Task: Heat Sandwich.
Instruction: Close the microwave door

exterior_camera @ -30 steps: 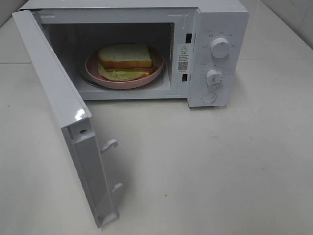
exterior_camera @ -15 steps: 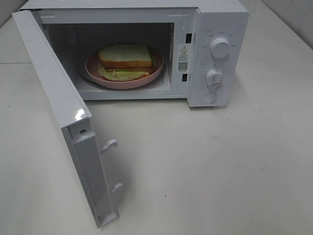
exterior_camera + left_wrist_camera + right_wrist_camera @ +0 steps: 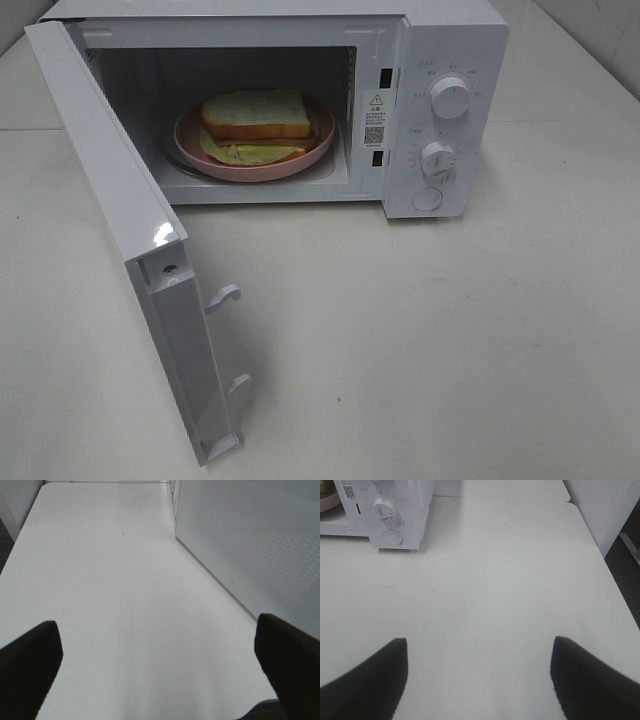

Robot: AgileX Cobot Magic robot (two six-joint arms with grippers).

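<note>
White surface [image 3: 450, 330] carries the equipment. The microwave [image 3: 450, 30] stands at its far side, with the door [image 3: 110, 190] swung open to the left. Inside the cavity sits a round pink plate [image 3: 255, 173]. The sandwich [image 3: 257, 115] lies on this plate, bread slice uppermost and a pale green layer beneath. Two dials [image 3: 450, 98] sit one above the other on the control panel. The left pincer [image 3: 157, 630] is released, jaws spread, grasping nothing, clear of the door. The right pincer [image 3: 480, 645] is likewise released and empty, well apart from the microwave.
</note>
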